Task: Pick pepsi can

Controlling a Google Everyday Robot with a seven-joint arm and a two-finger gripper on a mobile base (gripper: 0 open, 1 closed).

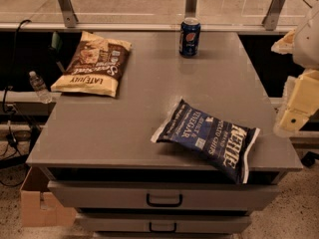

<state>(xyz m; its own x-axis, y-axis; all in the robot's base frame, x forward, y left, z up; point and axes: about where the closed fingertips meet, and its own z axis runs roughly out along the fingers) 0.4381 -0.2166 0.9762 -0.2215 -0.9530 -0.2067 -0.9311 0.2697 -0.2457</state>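
The pepsi can (189, 36) is a small dark blue can with a silver top. It stands upright near the far edge of the grey table (109, 128), a little right of the middle. My gripper (295, 114) is at the right edge of the view, beside the table's right side and above the floor. It is well to the right of the can and nearer to me, and it holds nothing that I can see.
A flat dark blue chip bag (209, 138) lies at the table's front right, overhanging the edge. A brown and yellow chip bag (94, 63) lies at the far left. Drawers (164, 198) are below the tabletop. A water bottle (39, 86) and a cardboard box (37, 203) are at the left.
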